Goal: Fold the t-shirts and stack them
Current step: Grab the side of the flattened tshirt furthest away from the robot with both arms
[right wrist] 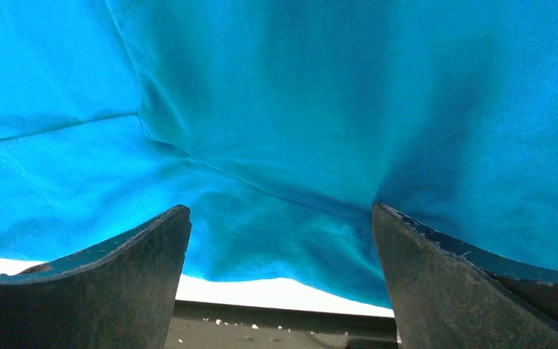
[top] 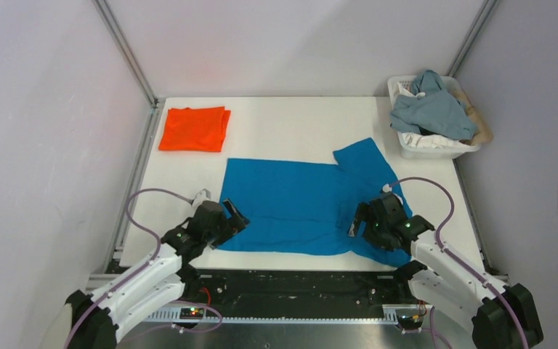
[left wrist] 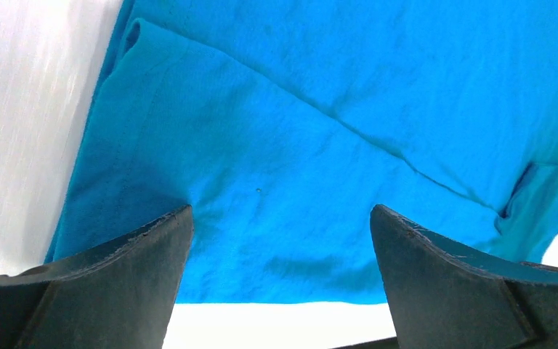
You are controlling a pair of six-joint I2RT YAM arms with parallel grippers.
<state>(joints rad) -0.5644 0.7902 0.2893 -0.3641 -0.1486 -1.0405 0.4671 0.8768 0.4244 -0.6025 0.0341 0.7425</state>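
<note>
On the white table [top: 290, 120] before you, the bright orange cloth t-shirt [top: 194, 129] is lying folded at the far left, so that one looks done. The bright blue cloth t-shirt [top: 298, 203] is lying spread out near you, awaiting folding and stacking. Your left gripper [top: 236, 216] and right gripper [top: 358, 219] are hovering wide open over its near hem, gripping nothing.

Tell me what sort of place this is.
Probably a robotics lab test cell, not a home: plain white walls framed by aluminium struts, a white tabletop, and a white plastic laundry basket beside the spread bright blue t-shirt.
</note>
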